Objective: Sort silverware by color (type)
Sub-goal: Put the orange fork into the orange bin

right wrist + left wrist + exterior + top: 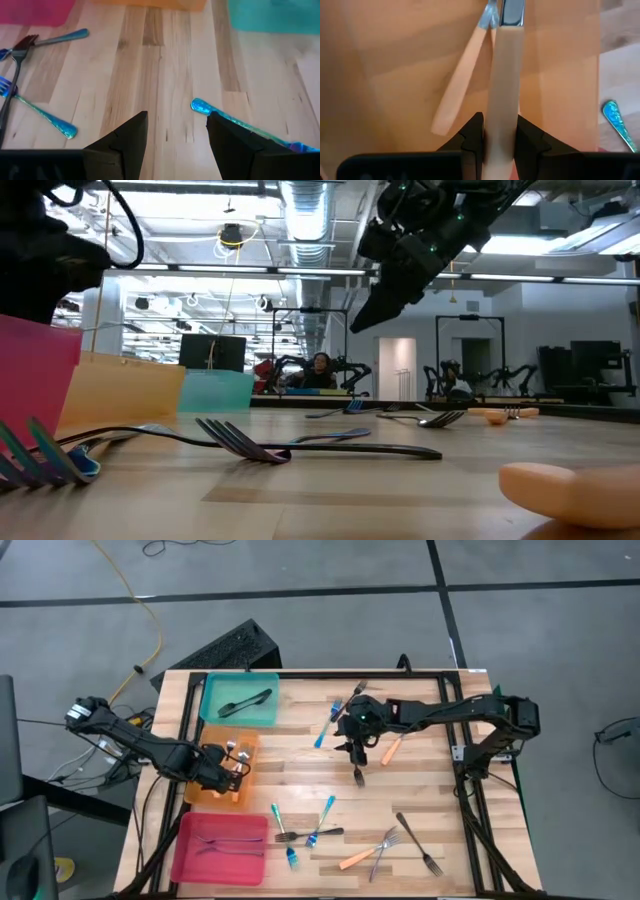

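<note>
We see the left gripper point(499, 142) clamped on the smooth, rounded handle of an orange-handled fork point(501, 85), its two dark, angular fingers point(471, 137) pressing either side of the pale peach plastic while the shiny metal neck points away from it. It hangs over the orange tray point(208, 792), a flat translucent plastic dish, where a second orange fork point(460, 80) lies slanted just beside the held one. The right gripper point(176, 132) stands with its fingers well apart and holds nothing; it hovers above the pale, grained wooden table point(420, 790). Just beneath and beside its fingers lies a glittery blue-handled fork point(235, 120), slim and flat with a rounded end. Farther from this gripper, towards the pink tray point(220, 848), two more blue forks point(42, 112) cross a dark grey metal fork point(15, 75). An orange fork point(390, 748) lies near the right gripper on its arm side, and a dark fork point(358, 775) rests just past it. The teal tray point(240, 700) beyond the left gripper carries two dark utensils point(245, 702).
</note>
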{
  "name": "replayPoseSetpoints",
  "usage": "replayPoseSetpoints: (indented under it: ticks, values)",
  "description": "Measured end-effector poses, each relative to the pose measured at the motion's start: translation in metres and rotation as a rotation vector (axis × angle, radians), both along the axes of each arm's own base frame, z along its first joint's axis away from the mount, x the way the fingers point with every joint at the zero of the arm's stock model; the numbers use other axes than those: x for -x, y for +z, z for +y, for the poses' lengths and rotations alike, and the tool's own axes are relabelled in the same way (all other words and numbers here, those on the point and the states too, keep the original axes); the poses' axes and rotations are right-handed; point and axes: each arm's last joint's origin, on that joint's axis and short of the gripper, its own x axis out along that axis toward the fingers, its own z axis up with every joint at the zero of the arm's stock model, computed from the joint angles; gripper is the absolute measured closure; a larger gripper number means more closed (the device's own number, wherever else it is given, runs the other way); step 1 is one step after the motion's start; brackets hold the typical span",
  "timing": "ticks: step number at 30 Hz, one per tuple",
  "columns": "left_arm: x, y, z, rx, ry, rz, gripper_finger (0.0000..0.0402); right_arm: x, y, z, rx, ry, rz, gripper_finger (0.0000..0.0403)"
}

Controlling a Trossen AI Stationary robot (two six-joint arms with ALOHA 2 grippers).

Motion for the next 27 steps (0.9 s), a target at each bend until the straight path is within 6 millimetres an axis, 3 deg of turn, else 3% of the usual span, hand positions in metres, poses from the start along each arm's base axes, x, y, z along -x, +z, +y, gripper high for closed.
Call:
replayPoseSetpoints:
  ticks: [6, 11, 27]
  values:
    - [-0.006, -0.025, -0.002, 0.086, 0.084, -0.092, 0.0349, -0.001, 0.001, 0.000, 0.001, -0.001, -0.013, 0.0180]
    - [-0.001, -0.042, 0.002, 0.051, 0.176, -0.105, 0.0349, -0.001, 0.001, 0.002, 0.000, 0.004, -0.010, 0.0180]
    - [0.004, -0.054, 0.004, 0.056, 0.223, -0.087, 0.0336, -0.002, 0.001, 0.008, 0.009, 0.031, -0.012, 0.0180]
